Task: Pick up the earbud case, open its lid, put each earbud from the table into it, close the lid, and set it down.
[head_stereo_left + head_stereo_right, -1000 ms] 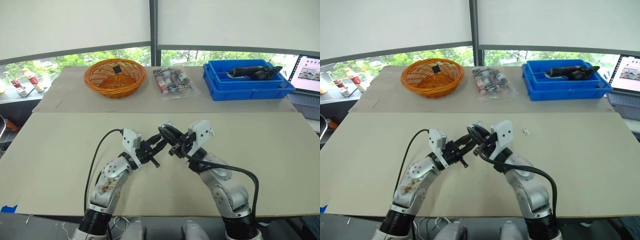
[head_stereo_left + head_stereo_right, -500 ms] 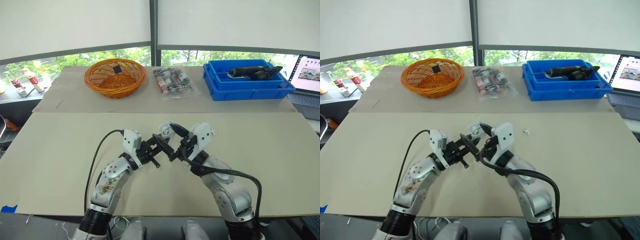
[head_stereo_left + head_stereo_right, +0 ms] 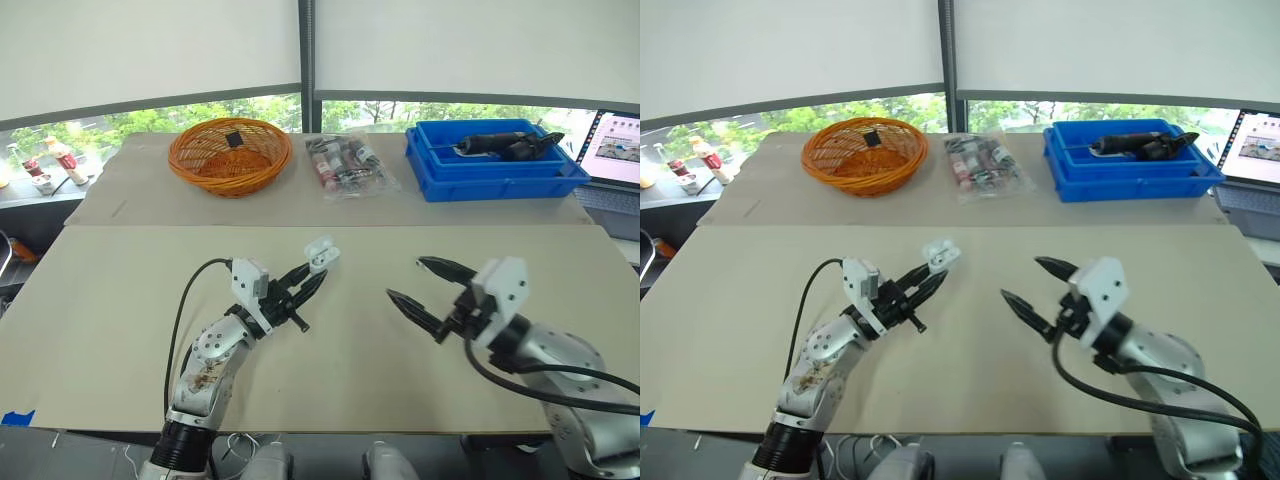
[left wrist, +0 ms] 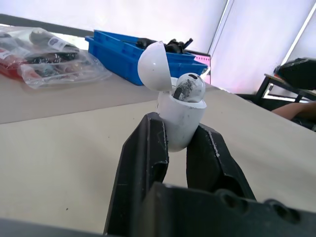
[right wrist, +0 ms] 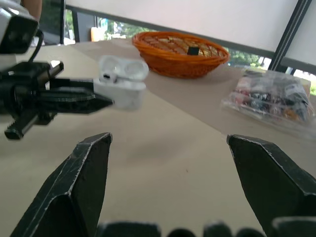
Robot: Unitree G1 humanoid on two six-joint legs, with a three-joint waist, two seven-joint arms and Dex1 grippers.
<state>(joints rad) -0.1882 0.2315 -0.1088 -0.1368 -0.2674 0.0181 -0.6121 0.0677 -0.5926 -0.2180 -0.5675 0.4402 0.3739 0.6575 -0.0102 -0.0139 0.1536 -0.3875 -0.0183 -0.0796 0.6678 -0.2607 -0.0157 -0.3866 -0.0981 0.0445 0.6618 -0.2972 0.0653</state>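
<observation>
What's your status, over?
Left gripper shut on earbud case, held up. Lid open, one earbud seated inside. Right gripper open, empty, apart from the case.

Left gripper clamps earbud case, lid open, over table. Right gripper at case's 3 o'clock, fingers spread, apart from it. Orange basket at 11 o'clock.

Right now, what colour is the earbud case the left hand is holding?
White; the earbud case shows best in the left wrist view.
</observation>
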